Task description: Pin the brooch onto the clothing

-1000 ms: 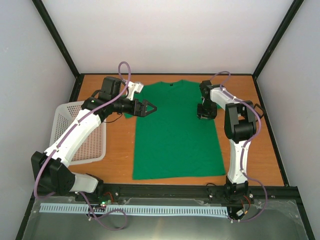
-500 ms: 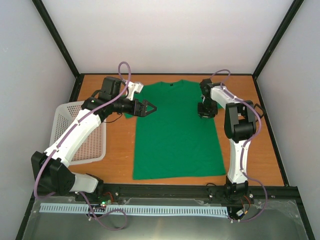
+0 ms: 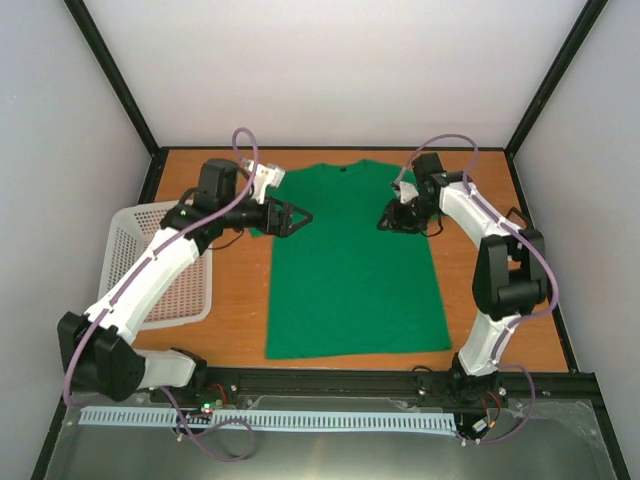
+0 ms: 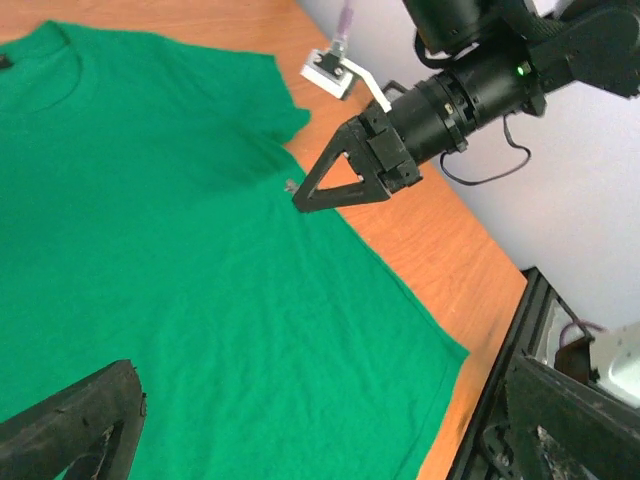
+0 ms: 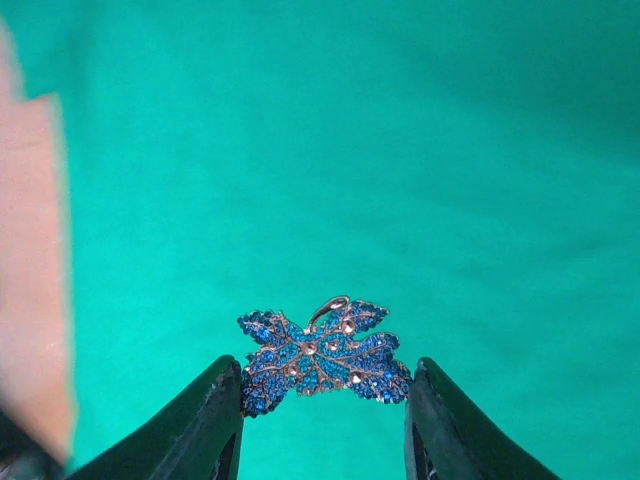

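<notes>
With its elbow swung outward, the right pincer [image 3: 388,221] now slants downward over one shoulder of the green T-shirt [image 3: 350,285] on the desk [image 3: 500,170], jaws half-closed on the brooch [image 5: 320,360] by its two ends. The left pincer [image 3: 297,216] hovers wide open, empty. Tiny, light and stiff, the brooch likely twists easily; the fabric is soft.

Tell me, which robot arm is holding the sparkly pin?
The right arm's fingers pinch the brooch between them, over the green shirt. The left arm's fingers stand wide open with nothing between them.
</notes>
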Controlling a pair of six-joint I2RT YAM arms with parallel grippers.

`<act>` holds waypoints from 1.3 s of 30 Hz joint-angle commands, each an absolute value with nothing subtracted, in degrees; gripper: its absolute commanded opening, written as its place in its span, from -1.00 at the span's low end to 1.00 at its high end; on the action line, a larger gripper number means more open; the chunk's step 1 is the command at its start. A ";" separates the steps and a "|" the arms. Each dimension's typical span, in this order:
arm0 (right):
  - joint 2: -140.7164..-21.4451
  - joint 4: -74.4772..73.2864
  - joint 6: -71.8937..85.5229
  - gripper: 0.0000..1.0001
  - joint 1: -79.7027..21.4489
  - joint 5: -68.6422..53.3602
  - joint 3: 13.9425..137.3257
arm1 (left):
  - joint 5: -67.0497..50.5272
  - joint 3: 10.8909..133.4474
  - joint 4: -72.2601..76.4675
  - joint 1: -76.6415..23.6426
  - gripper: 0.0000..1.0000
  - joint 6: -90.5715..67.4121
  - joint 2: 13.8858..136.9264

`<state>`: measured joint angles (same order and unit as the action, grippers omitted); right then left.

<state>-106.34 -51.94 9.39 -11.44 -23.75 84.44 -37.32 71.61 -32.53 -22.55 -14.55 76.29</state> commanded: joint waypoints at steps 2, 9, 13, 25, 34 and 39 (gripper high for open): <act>-98.14 -43.70 5.87 -0.30 -16.75 -52.00 76.10 | -45.07 57.44 -10.70 -22.94 0.92 -5.40 65.75; -92.36 -42.76 4.17 -0.31 -21.37 -72.69 69.65 | -52.66 52.16 -8.55 -25.99 0.69 14.60 63.47; -90.56 -40.66 5.46 -0.31 -24.78 -76.51 68.08 | -56.39 52.63 -15.05 -26.70 0.60 24.24 64.42; -91.93 -40.70 5.78 -0.31 -30.56 -79.69 68.46 | -62.23 54.10 -21.81 -27.52 0.18 37.11 66.50; -93.54 -42.29 4.70 -0.31 -31.52 -80.18 70.04 | -61.14 55.92 -24.58 -29.95 -0.05 40.73 69.52; -94.21 -43.02 3.97 -0.31 -31.90 -80.32 70.62 | -61.14 57.42 -25.58 -30.14 -0.25 42.10 70.56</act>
<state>-93.34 -41.85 5.30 -31.16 -78.94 68.71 -59.81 54.06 -24.16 -29.45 38.35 69.97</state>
